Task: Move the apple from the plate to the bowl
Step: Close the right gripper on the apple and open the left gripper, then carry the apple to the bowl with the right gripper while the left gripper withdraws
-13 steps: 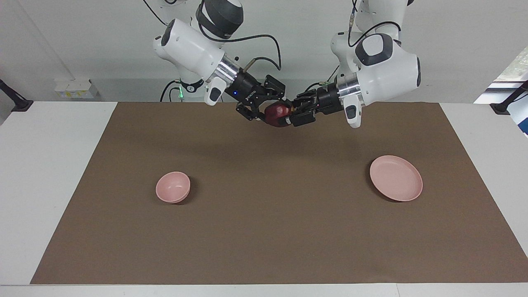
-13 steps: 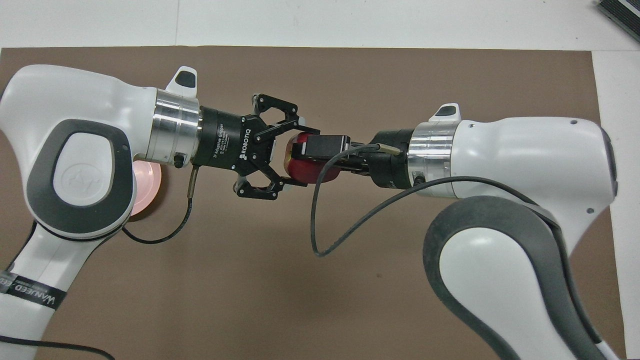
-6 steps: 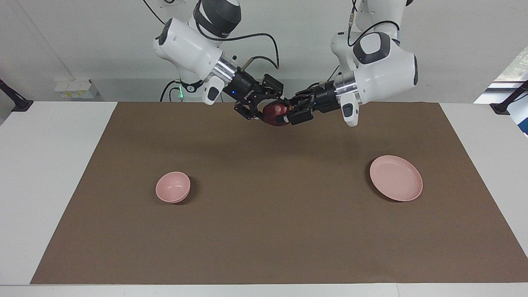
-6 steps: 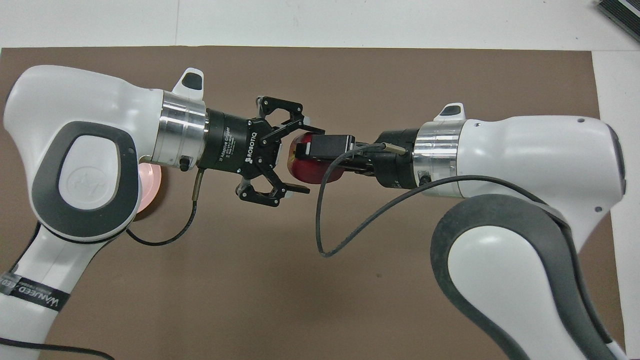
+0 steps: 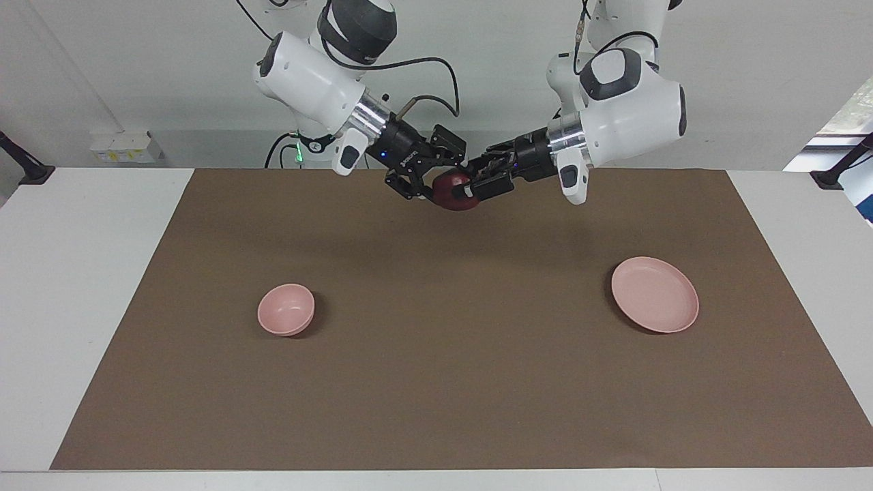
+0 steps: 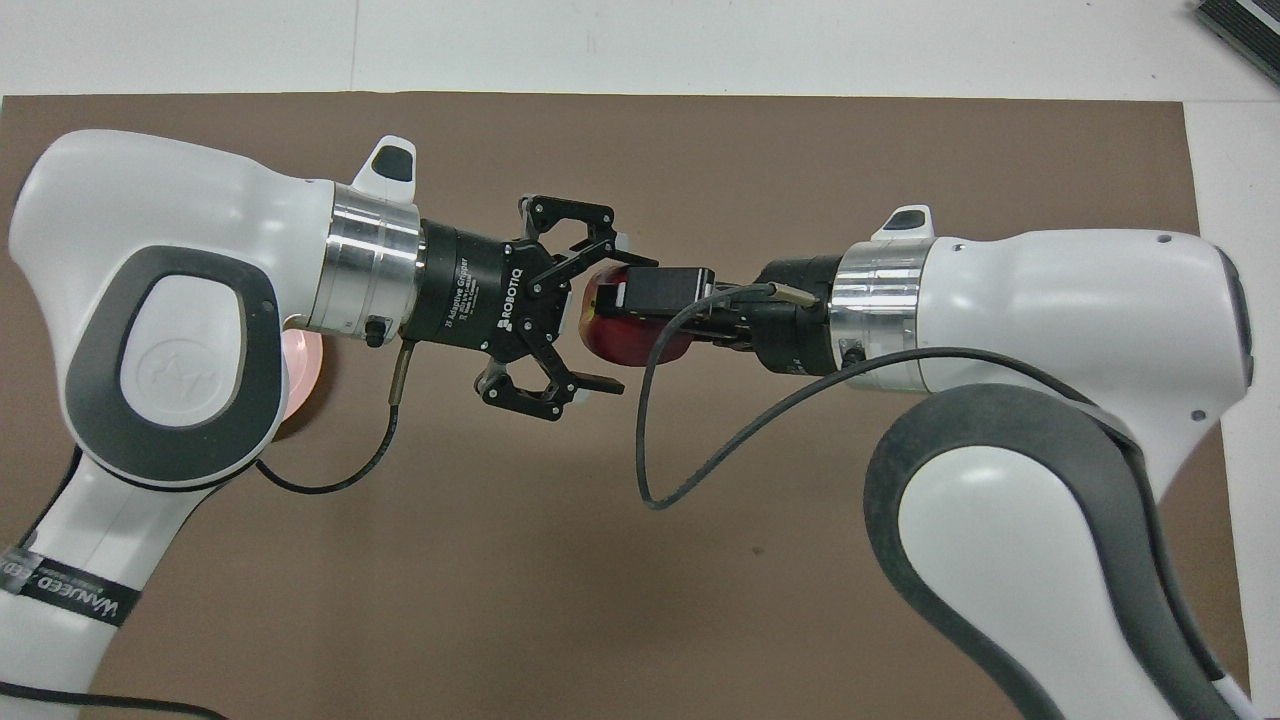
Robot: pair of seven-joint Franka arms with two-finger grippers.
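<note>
You see the dark red apple [image 5: 455,191] held in the air over the brown mat [image 5: 450,382], clamped by the right gripper [image 6: 640,315]. The left gripper [image 6: 590,325] stands released, fingers spread around the apple's end. The pink bowl [image 5: 286,309] and pink plate [image 5: 655,294] sit well apart on the mat.

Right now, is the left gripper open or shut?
Open. Overhead, the left gripper shows fingertips spread wide, one on each side of the apple, which the right gripper grips.
</note>
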